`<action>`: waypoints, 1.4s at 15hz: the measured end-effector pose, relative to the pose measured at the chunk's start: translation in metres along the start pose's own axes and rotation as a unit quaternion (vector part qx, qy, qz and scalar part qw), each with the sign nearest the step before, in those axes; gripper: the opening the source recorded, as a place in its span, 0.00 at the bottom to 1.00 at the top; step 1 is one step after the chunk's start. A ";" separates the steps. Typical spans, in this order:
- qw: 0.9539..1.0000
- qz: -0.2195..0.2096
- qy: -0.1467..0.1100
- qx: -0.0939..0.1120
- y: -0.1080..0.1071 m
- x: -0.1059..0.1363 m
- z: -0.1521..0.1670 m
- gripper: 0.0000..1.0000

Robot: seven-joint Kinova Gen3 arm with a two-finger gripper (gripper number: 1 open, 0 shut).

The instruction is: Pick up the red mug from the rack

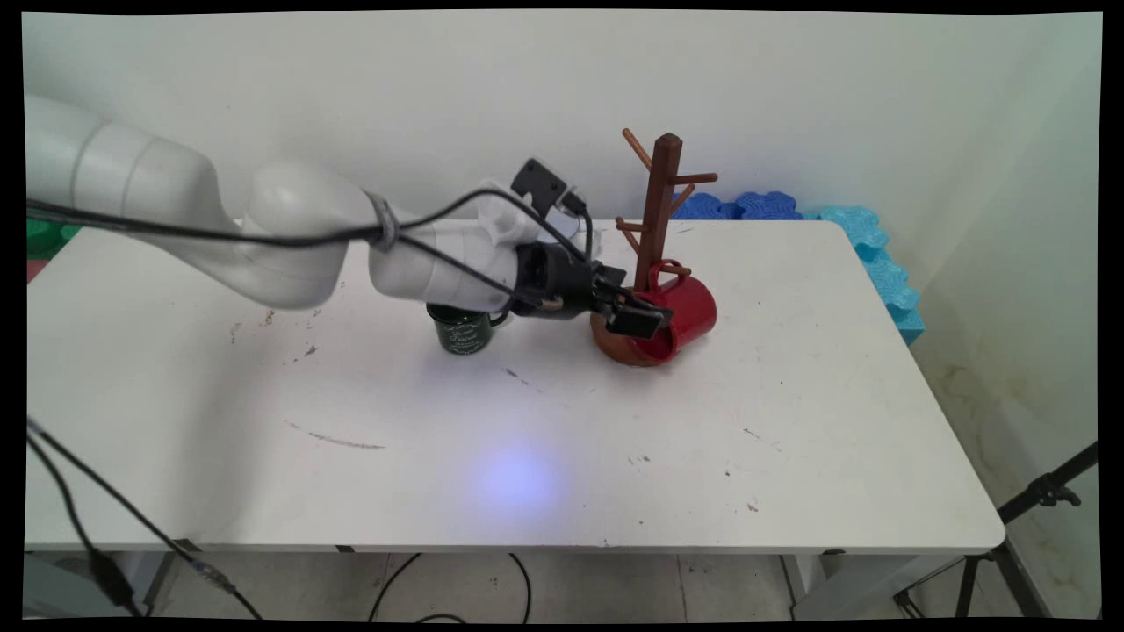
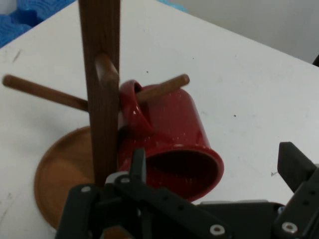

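My black two-finger gripper stands spread, one finger just inside the mouth of the glossy red enamel mug, gripping nothing. The mug hangs by its handle on a low peg of the brown wooden mug tree, so it tilts over the round base. Behind my wrist a dark green mug stands on the scuffed white table, with blue foam tiles along the wall.

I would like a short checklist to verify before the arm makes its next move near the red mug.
1. Red mug hangs by its handle on a lower peg of the mug tree: ok.
2. Gripper open, fingers apart at the mug's rim: ok.
3. Fingers free of the mug: cannot tell, one finger sits very close to the rim.
4. Mug tree upright, base flat on the table: ok.
5. Green mug clear of the arm: cannot tell, the forearm passes just above it.
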 end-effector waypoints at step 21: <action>0.999 -0.020 0.040 -0.003 0.023 -0.071 0.034 1.00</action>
